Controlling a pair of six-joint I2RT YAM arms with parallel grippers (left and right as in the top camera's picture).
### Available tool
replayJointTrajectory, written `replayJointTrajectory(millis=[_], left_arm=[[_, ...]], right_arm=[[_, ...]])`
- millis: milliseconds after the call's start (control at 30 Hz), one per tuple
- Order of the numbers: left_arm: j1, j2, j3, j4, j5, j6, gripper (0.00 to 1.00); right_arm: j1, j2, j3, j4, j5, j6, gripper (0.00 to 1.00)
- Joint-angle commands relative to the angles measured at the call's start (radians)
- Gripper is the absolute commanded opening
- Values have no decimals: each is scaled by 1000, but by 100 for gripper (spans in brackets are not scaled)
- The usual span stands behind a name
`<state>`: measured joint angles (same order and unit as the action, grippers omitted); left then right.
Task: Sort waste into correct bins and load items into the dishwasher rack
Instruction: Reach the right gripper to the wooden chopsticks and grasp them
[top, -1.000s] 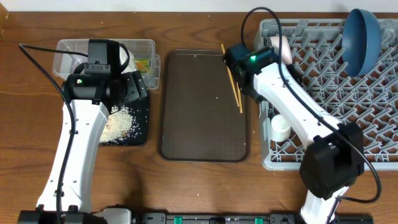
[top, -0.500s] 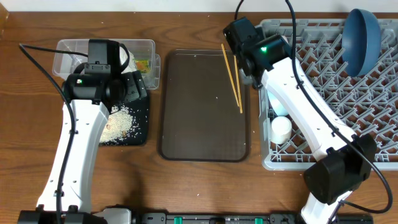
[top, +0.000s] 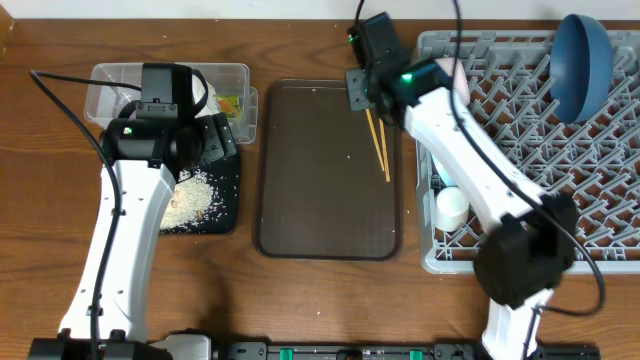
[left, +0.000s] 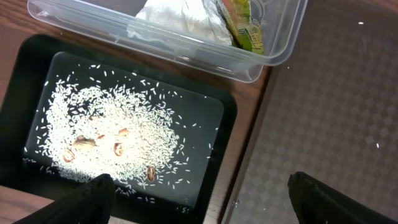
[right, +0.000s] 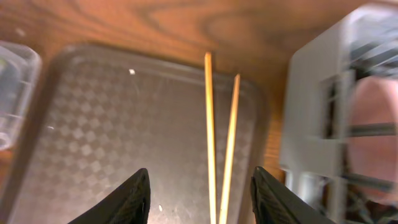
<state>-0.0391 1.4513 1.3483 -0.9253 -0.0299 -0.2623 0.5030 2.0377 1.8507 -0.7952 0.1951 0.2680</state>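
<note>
Two thin wooden chopsticks (top: 379, 148) (right: 210, 124) lie side by side along the right side of the brown serving tray (top: 320, 200). My right gripper (top: 362, 88) (right: 200, 173) hovers over their far ends, open, with a finger on either side and nothing gripped. My left gripper (left: 199, 186) is wide open and empty above the black tray (left: 229, 127), which holds the rice scraps (left: 112, 137) (top: 195, 195). The clear tub (left: 277, 53) (top: 105, 85) holds the white tissue (left: 174, 22) and the yellow-green wrapper (left: 245, 28) (top: 230, 103).
The grey dishwasher rack (top: 600, 200) fills the right side. A dark blue plate (top: 580, 65) stands in it, with a pinkish bowl (top: 455, 75) (right: 373, 130) at its far left corner and a white cup (top: 450, 207) near its left wall. The rack wall stands close to the chopsticks.
My right gripper has swung from the rack's left edge to the far right corner of the brown tray, over the chopsticks, and its jaws have narrowed. The left arm has not moved.
</note>
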Motion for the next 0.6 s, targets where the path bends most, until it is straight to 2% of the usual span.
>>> replayJointTrajectory(millis=[0,200,467,567], left_arm=[[5,6,-3,-1,-12,2,91],[5,6,-3,-1,-12,2,91],[5,6,-3,-1,-12,2,91],[5,6,-3,-1,-12,2,91]], right_arm=[[-21,80,-7,2,-23,35,49],[-59,144,-7,30,-80,33,45],[-57,207,-7,100,-98,-145,45],[-57,237,-7,109,-94,-154,45]])
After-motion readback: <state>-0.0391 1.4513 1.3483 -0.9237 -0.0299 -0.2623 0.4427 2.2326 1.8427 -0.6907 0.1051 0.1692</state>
